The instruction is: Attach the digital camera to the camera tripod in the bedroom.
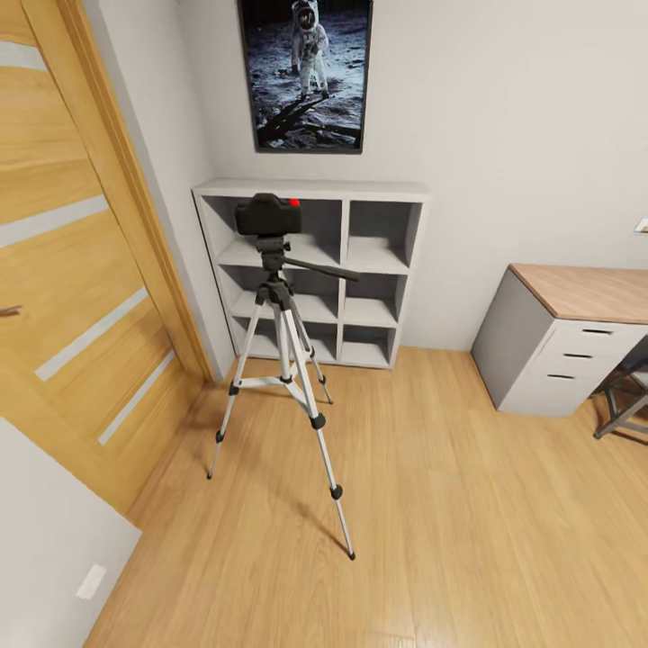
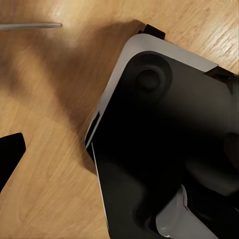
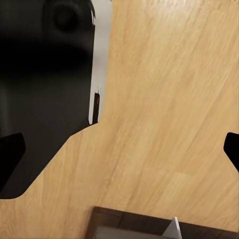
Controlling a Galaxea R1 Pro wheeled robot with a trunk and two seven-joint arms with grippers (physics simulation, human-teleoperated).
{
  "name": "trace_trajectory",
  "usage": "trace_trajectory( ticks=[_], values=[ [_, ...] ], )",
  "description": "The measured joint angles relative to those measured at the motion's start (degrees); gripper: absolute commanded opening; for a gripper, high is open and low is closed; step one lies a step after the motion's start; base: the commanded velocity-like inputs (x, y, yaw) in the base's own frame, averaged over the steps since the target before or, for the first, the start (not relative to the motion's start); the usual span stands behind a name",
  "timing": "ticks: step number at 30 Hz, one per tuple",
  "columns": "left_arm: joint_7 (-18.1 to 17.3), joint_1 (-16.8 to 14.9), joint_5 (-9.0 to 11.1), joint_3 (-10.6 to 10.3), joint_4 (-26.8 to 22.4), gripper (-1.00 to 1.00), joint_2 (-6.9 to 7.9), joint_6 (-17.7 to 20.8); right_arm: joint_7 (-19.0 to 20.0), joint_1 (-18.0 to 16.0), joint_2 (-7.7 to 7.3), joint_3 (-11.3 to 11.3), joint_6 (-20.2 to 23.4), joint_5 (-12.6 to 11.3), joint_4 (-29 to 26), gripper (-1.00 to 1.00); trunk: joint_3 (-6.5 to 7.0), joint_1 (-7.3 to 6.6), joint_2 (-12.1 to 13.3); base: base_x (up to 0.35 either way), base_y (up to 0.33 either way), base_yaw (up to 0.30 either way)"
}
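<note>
A white cube shelf (image 1: 360, 261) stands against the far wall, its open compartments in a grid. Above it hangs a dark-framed poster (image 1: 306, 72) of an astronaut on the moon. At the left, a wooden door (image 1: 81, 270) with pale horizontal inlays stands beside the shelf. At the right, a wood-topped table (image 1: 585, 290) sits on a white drawer unit (image 1: 576, 364) with three drawers, and part of a dark chair (image 1: 625, 396) shows just beside it.

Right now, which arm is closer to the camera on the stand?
Left, probably. The camera sits atop the tripod, which stands left of middle in the head view, the left arm's side. Both wrist views look down at the floor.
</note>
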Motion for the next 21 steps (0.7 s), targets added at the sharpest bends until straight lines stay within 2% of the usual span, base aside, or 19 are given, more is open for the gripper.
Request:
trace_trajectory(
  ticks=[6,21],
  values=[
    [0.0,0.0,0.0,0.0,0.0,1.0,-0.01,0.0,-0.2,0.0,0.04,0.0,-0.2,0.0,0.0,1.0,0.55,0.0,0.0,0.0,0.0,0.0],
    [0.0,0.0,0.0,0.0,0.0,1.0,0.0,0.0,-4.0,0.0,0.89,0.2,-0.2,0.6,0.0,1.0,1.93,0.0,0.0,0.0,0.0,0.0]
  ],
)
